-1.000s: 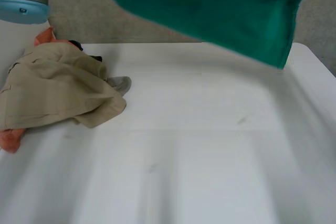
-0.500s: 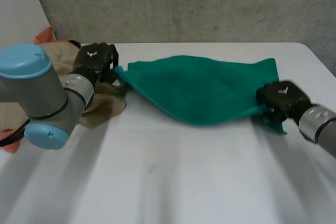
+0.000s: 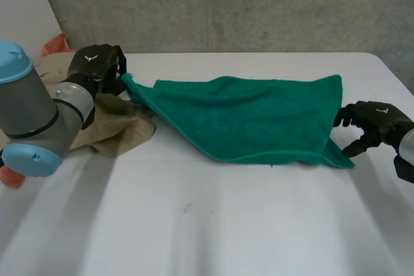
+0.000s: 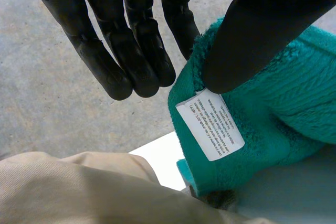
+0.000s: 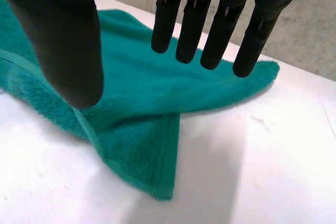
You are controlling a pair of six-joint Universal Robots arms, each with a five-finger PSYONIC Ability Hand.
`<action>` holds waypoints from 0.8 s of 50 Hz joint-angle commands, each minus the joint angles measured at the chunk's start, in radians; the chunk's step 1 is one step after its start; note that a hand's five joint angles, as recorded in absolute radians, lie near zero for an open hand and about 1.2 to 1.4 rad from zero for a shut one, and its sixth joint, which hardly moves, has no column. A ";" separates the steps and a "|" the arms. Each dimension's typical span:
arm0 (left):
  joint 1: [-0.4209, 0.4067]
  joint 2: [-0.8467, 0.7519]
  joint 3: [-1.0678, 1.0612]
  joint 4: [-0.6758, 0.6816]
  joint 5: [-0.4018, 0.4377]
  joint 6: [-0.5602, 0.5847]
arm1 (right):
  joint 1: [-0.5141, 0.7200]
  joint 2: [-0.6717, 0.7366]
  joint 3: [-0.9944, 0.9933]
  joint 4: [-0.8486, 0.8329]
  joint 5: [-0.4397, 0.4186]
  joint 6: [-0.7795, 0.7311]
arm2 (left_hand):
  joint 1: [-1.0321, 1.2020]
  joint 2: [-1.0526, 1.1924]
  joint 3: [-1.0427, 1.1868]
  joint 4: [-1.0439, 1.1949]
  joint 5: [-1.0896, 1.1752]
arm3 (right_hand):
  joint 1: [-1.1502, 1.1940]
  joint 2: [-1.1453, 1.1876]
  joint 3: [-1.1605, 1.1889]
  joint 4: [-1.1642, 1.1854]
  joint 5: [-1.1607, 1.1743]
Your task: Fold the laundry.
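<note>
A green towel [image 3: 246, 117] lies spread across the middle of the white table [image 3: 226, 224]. My left hand [image 3: 97, 66] holds the towel's left corner a little above the table. In the left wrist view the thumb [image 4: 252, 40] pinches that corner [image 4: 273, 108] against the fingers [image 4: 131, 51], just above a white label [image 4: 210, 124]. My right hand [image 3: 375, 121] hovers just beyond the towel's right corner, open and empty. In the right wrist view its fingers [image 5: 194, 19] are spread above the towel [image 5: 142, 93], whose corner lies folded over on the table.
A beige garment [image 3: 97, 121] is heaped at the table's left, under and beside my left hand, with orange cloth [image 3: 13, 172] under it. It also lies below the held corner [image 4: 79, 187]. A grey floor shows beyond the table.
The towel, swinging high in the air a second ago, has come down across the table. My right hand has let go of the right corner and drawn back to the right. The left hand has shifted left.
</note>
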 commanded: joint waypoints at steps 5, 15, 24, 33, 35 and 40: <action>0.004 0.003 0.007 -0.020 0.013 -0.011 | 0.011 0.054 0.030 0.027 -0.006 -0.023 | 0.271 0.203 0.209 0.200 0.231 | 0.110 0.118 0.104 0.108 0.099; 0.001 0.005 0.005 -0.028 0.013 -0.016 | 0.060 0.119 0.047 -0.108 -0.002 -0.051 | 0.271 0.203 0.209 0.200 0.231 | 0.237 0.244 0.230 0.234 0.225; -0.009 0.029 0.002 -0.078 0.008 -0.010 | 0.085 0.176 0.014 -0.134 0.015 -0.107 | 0.271 0.203 0.209 0.200 0.231 | 0.765 0.773 0.759 0.763 0.754; -0.032 0.106 -0.039 -0.265 -0.041 0.041 | -0.026 0.025 0.037 -0.104 0.047 -0.094 | 0.271 0.203 0.209 0.200 0.231 | 0.769 0.776 0.762 0.766 0.757; -0.035 0.140 -0.068 -0.346 -0.053 0.091 | -0.085 -0.016 0.040 -0.047 0.020 -0.142 | 0.271 0.203 0.209 0.200 0.231 | 0.769 0.776 0.762 0.766 0.757; -0.047 0.203 -0.143 -0.545 -0.065 0.217 | -0.210 -0.088 0.033 0.221 -0.071 -0.412 | 0.271 0.203 0.209 0.200 0.231 | 0.769 0.776 0.762 0.766 0.757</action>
